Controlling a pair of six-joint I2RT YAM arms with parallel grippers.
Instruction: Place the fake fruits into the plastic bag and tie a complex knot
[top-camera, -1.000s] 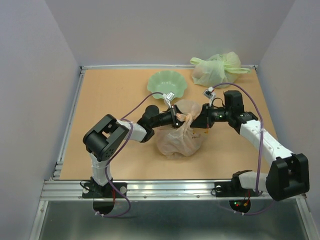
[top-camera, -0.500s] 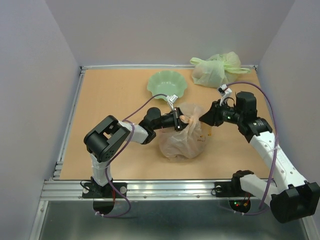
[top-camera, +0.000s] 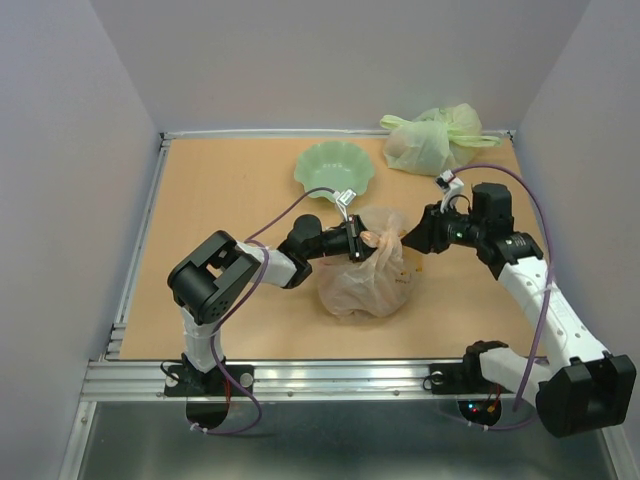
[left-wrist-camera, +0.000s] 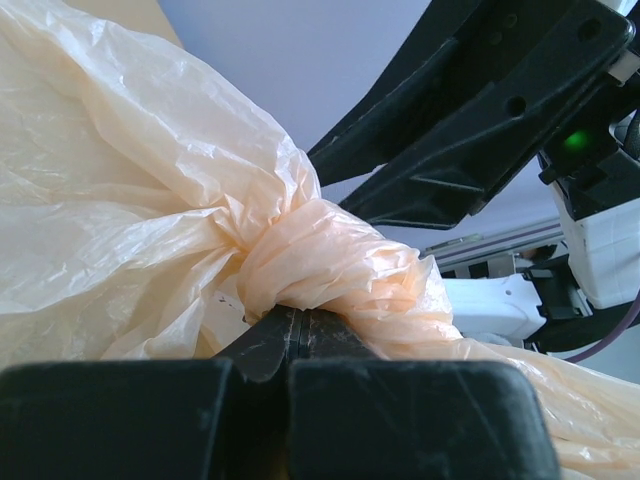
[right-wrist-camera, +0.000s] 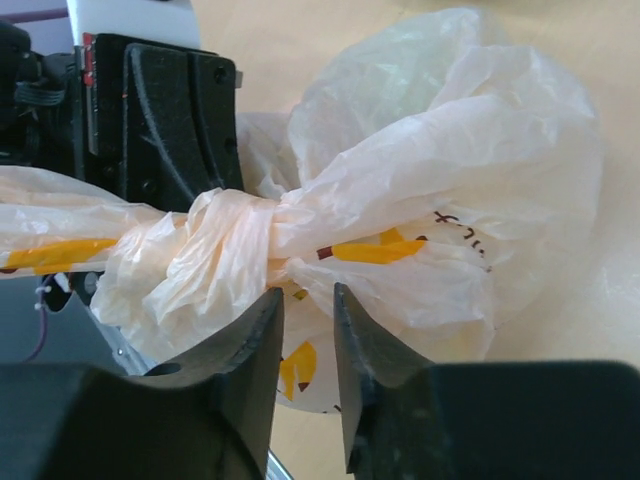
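beige, crinkly film at the middle of the table (top-camera: 230, 200): plastic bag (top-camera: 362, 280), slumped on the wood, full-bellied, orange printed marks on its side. neck gathered and twisted into a tight knot (top-camera: 378, 237) at the top, standing up off the body. contents too veiled by the film to tell.

left gripper (top-camera: 356, 240) clamped flat on the plastic bag right at the knot, jaws pressed together with only film between them. from the left wrist: two dark pads (left-wrist-camera: 150, 410) meeting under the twisted lump. arm in from the left, forearm low over the table.

right gripper (top-camera: 414, 238) just beside the knot on the opposite side, jaws parted a little, a narrow gap between the fingers (right-wrist-camera: 240, 380), nothing pinched in it. from the right wrist: knot just beyond the fingertips, loose tail of film off to the left, round body of the bag to the right, black body of the left gripper behind the tail. whether the fingertips brush the film, cannot tell.

pale green scalloped bowl (top-camera: 335, 168) beyond the bag, near but apart. pale green knotted bag (top-camera: 432, 140) at the far right corner, well apart from both arms.
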